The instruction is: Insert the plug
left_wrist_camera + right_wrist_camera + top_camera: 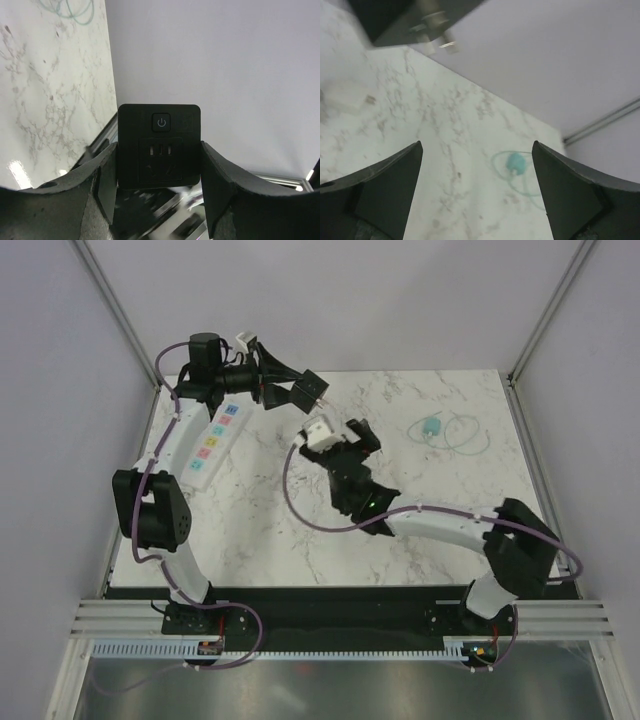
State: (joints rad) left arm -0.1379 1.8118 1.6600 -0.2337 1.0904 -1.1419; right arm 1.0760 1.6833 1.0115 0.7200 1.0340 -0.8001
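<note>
A black square plug (pixel 159 145) with a power button and socket slots on its face is held above the table, my left gripper (pixel 159 167) shut on its two sides. From above, the plug (pixel 311 384) hangs over the table's back middle, to the right of the white power strip (pixel 210 445). Its metal prongs (pixel 436 31) show at the top left of the right wrist view. My right gripper (pixel 358 435) stands open and empty just below the plug, with bare marble between its fingers (pixel 395 180).
A teal puck with a looped thin teal cable (pixel 433 427) lies at the table's back right, also seen as a teal puck (pixel 516 163) ahead of the right fingers. Frame posts stand at the back corners. Purple cables trail along both arms.
</note>
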